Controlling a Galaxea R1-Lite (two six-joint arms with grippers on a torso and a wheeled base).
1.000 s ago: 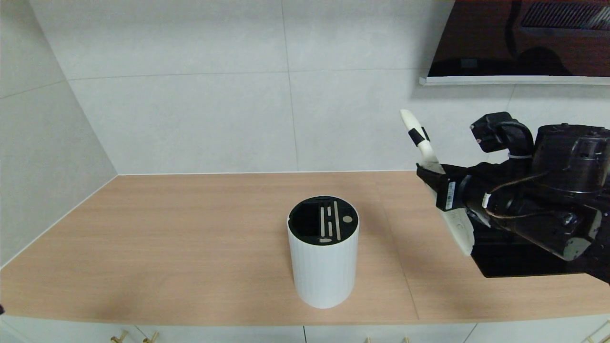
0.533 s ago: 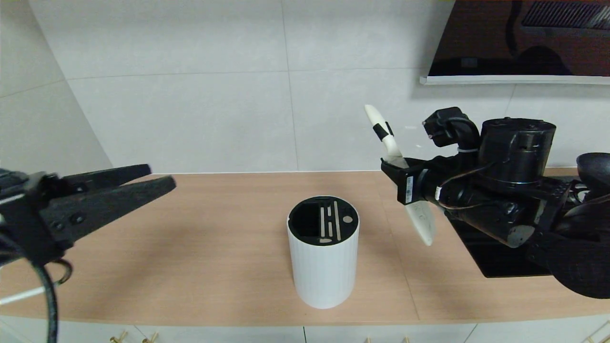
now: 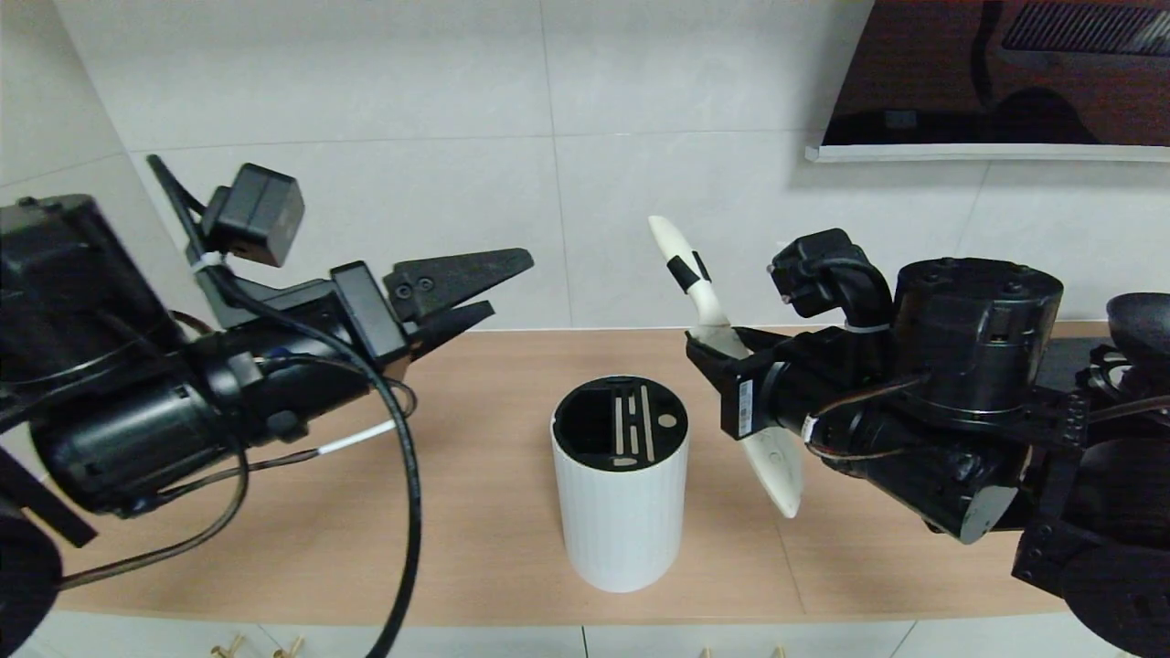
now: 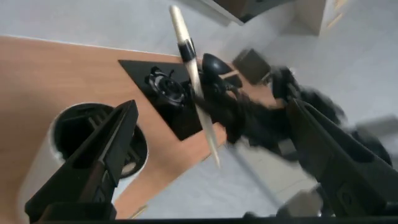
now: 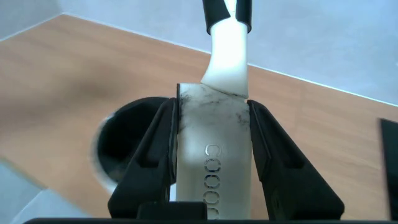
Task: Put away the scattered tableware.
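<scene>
Left gripper (image 3: 508, 284) has swung in and up from the left edge; right gripper (image 3: 724, 358) has carried the cream-white knife with a black-banded handle (image 3: 775, 461) closer to the white ribbed cylindrical holder with a black slotted top (image 3: 622, 493). Right jaws clamped on the knife's blade: handle sticks up above them, tip hangs below, tilted, just beside the holder's rim. Left jaws spread wide, nothing between them. Holder stands on the light wooden counter (image 3: 484, 539), below and between both grippers.

Black left hand (image 3: 507, 285) with visible screws (thick black cables (image 3: 416, 521) behind).
</scene>
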